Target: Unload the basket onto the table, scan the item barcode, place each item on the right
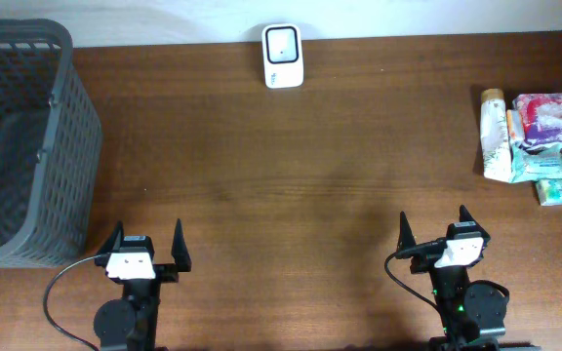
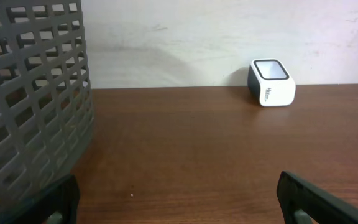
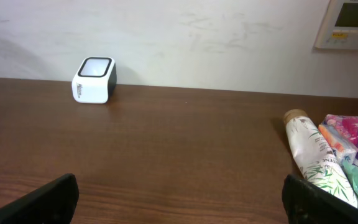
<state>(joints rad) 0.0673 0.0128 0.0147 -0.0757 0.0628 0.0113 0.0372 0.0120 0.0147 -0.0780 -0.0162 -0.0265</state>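
A white barcode scanner with a dark face stands at the table's back edge; it shows too in the left wrist view and the right wrist view. Several packaged items lie at the right: a white tube, a pink pack and a small green pack. My left gripper rests open at the front left, holding nothing. Open and holding nothing as well, my right gripper sits at the front right, short of the items.
A tall grey mesh basket stands at the left edge, close beside my left gripper. Bare brown table lies between the grippers and the scanner. A white wall panel hangs behind.
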